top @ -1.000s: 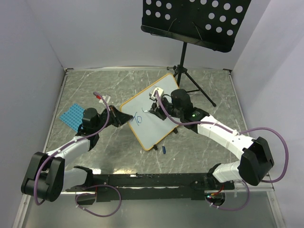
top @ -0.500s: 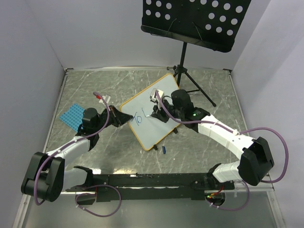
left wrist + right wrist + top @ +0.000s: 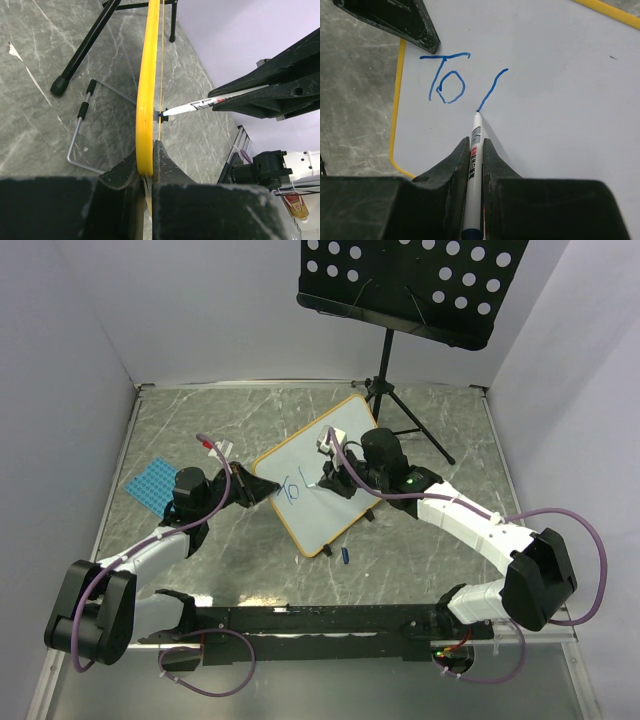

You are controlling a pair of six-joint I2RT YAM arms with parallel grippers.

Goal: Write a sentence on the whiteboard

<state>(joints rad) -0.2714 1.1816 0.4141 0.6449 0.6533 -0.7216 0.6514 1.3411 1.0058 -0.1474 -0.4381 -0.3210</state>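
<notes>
Your left gripper clamps the orange-framed white whiteboard by its edge. Your right gripper pinches a white marker, its tip on the board beside the blue letters ("To").

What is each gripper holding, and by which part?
Left gripper clamps the whiteboard by its yellow frame edge; right gripper pinches the marker by its barrel, tip on the board.

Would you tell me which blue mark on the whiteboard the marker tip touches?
The lone slanted stroke, right of the "To": the marker tip meets its lower end; the letters stand clear.
</notes>
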